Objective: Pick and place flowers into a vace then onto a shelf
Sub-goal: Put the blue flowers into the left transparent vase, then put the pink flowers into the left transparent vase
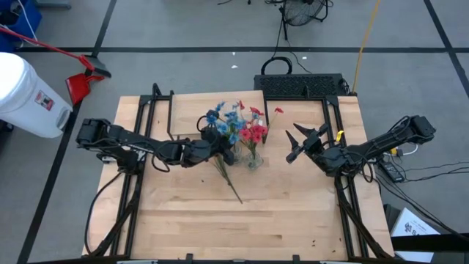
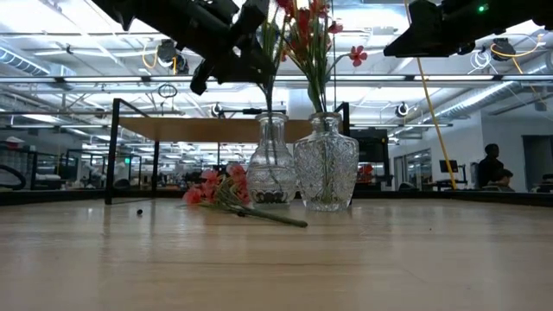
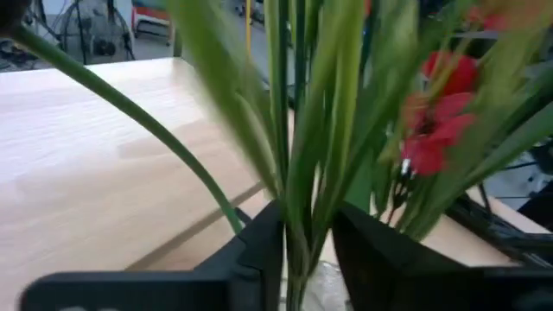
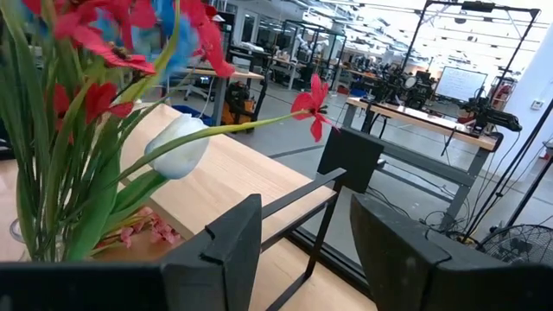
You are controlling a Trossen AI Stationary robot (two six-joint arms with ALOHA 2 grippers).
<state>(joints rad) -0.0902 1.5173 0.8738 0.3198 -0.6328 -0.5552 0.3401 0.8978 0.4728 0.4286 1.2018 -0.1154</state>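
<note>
I am working the left gripper point(image 1: 220, 147) over the 2 glass vases at mid-table, its fingers point(image 3: 259, 250) opening around the green stems of the blue bunch point(image 1: 223, 117), which are dropping into the narrower vase point(image 2: 271, 164). The red bunch with the white bud point(image 4: 177, 147) is already standing in the cut-glass vase point(image 2: 326, 164) just beside it. The pink-red bunch point(image 2: 212, 192) is lying flat on the tabletop point(image 1: 242, 227), touching the base of the vases. My right gripper point(image 1: 300, 143) is hovering near the vases, fingers point(image 4: 233, 242) partly open and holding nothing. I judge the step as seating the blue stems. Next I am needing to finish letting go cleanly, then fetch the pink-red spray. The shelf point(image 2: 216, 128) behind is waiting.
</note>
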